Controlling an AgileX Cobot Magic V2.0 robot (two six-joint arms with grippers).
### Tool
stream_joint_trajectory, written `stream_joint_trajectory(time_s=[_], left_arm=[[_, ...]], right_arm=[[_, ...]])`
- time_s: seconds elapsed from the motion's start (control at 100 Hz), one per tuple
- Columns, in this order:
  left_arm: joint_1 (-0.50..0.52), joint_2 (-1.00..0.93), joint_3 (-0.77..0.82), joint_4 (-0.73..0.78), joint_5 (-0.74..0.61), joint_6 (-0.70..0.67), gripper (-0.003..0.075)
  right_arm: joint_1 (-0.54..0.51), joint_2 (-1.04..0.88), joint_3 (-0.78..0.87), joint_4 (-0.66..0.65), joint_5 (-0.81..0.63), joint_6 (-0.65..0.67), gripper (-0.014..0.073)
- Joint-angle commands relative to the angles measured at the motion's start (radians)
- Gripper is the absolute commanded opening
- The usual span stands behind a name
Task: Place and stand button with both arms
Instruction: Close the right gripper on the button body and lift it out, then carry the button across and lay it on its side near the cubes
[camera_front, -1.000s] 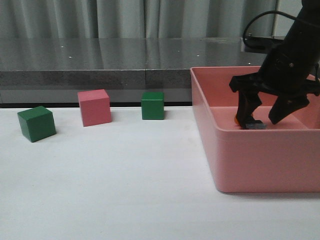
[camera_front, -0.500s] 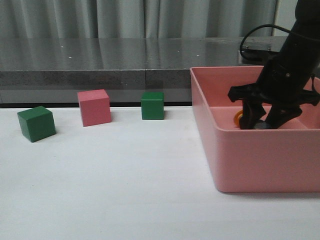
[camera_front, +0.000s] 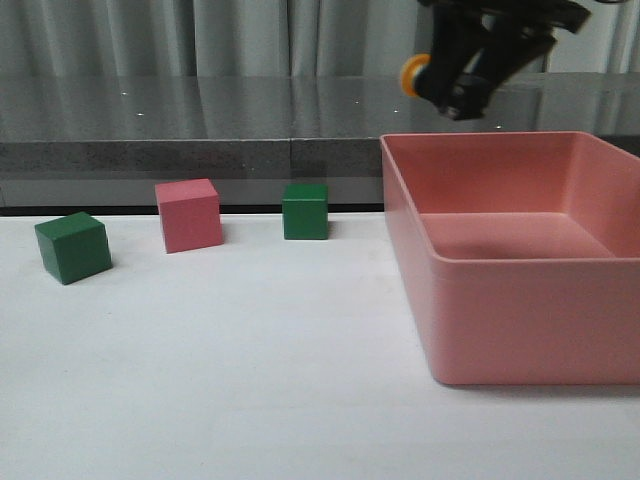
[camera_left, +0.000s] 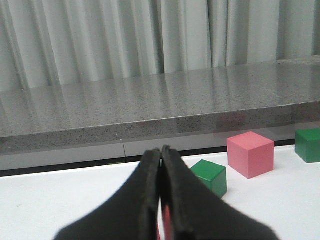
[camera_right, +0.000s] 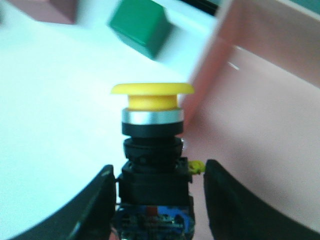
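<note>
The button (camera_right: 152, 165) sits clamped in the right claw (camera_front: 470, 85), high in the air above the far-left part of the pink bin (camera_front: 500, 300) and clear of it. In the right wrist view its yellow cap (camera_right: 152, 92) points away from the claw, with the silver ring just under it, then the black body and the blue-and-clear base down between the two black fingers (camera_right: 95, 210), which press on the base from either side. In the front view only the cap shows (as a small yellow-orange disc (camera_front: 413, 75) poking out to the left of the dark claw), so the button lies roughly sideways there, cap toward the robot's left. The right arm enters from the top edge of the front view.

The bin stands on the white worktop (camera_front: 250, 380) at the right, and what shows of its floor is bare.

On the worktop's left half three cubes stand apart from one another: a green cube (camera_front: 305, 211) nearest the bin, a pink cube (camera_front: 188, 215) to its left, and another green cube (camera_front: 72, 247) further left and closer to the camera.

The left claw (camera_left: 161, 165) has its jaws pressed together with nothing between them, hanging high over the worktop, facing the pink cube and a green one.
</note>
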Motion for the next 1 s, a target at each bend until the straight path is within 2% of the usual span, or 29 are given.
stream_joint_trajectory(time_s=[0.0, 0.13, 0.27, 0.51, 0.74, 0.83, 0.99], left_arm=[[0.003, -0.031, 0.045, -0.007, -0.074, -0.009, -0.002], [0.003, -0.031, 0.045, -0.007, -0.074, -0.009, -0.002], [0.003, -0.031, 0.045, -0.007, -0.074, -0.009, -0.002], [0.003, -0.031, 0.045, -0.007, -0.074, -0.009, -0.002], [0.003, -0.031, 0.045, -0.007, -0.074, -0.009, -0.002], [0.003, -0.031, 0.045, -0.007, -0.074, -0.009, -0.002], [0.003, -0.031, 0.045, -0.007, -0.074, -0.009, -0.002]], right_arm=[[0.067, -0.056, -0.057, 0.081, -0.003, -0.152, 0.0085], [0.177, -0.025, -0.059, 0.09, -0.018, -0.382, 0.0085], [0.276, 0.054, -0.061, 0.09, -0.057, -0.521, 0.0085], [0.372, 0.203, -0.065, 0.078, -0.168, -0.602, 0.0085], [0.389, 0.293, -0.065, 0.07, -0.184, -0.64, 0.0108], [0.389, 0.307, -0.065, 0.067, -0.183, -0.64, 0.0188], [0.389, 0.309, -0.065, 0.067, -0.184, -0.64, 0.0477]])
